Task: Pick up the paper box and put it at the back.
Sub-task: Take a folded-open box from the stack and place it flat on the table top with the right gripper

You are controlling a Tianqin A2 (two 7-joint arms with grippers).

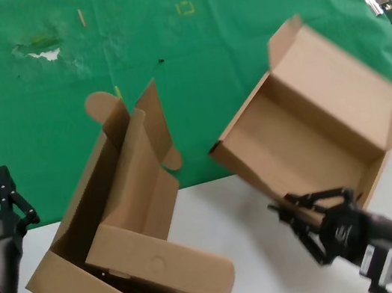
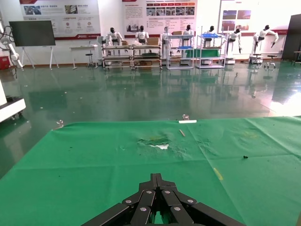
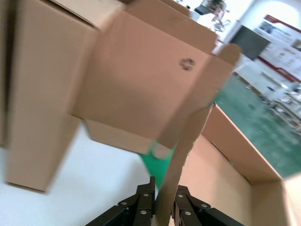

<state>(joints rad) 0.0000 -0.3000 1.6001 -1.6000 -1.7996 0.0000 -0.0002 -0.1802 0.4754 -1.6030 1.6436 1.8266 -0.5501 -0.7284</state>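
The paper box (image 1: pixel 306 127) is a shallow brown mailer with its lid open and a small hole in the side flap. It is tilted up at the right, straddling the edge between the white tabletop and the green cloth (image 1: pixel 186 49). My right gripper (image 1: pixel 287 210) is closing on the box's near wall. In the right wrist view that wall (image 3: pixel 186 150) stands between the fingers of the right gripper (image 3: pixel 164 186). My left gripper (image 1: pixel 4 184) is shut and empty at the far left, and in the left wrist view it (image 2: pixel 157 178) hovers over the green cloth (image 2: pixel 94 160).
A large deep cardboard box (image 1: pixel 96 225) lies open at the left, with a smaller box (image 1: pixel 164 266) bearing a circle outline resting in it. Both show close by in the right wrist view (image 3: pixel 141 80). Binder clips (image 1: pixel 377 1) hold the cloth's right edge. The white tabletop (image 1: pixel 226 209) lies in front.
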